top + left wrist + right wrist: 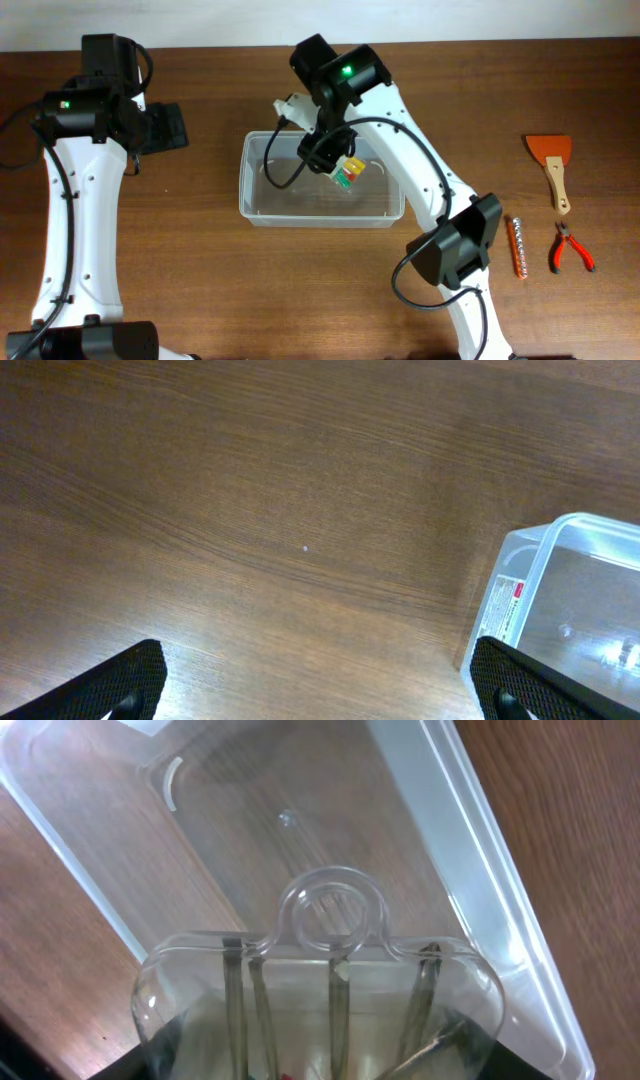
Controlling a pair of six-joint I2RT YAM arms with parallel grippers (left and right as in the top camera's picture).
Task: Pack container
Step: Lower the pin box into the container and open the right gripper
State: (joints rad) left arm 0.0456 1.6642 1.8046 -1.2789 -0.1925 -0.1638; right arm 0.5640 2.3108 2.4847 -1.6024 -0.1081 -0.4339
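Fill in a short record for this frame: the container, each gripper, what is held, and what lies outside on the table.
container: clear bin, centre of table, no loose item seen inside
right gripper: jaws closed on small clear case, held over the container's interior
left gripper: jaws wide open, empty, over bare wood left of the container
outside, right side: scraper, pliers, orange bit strip
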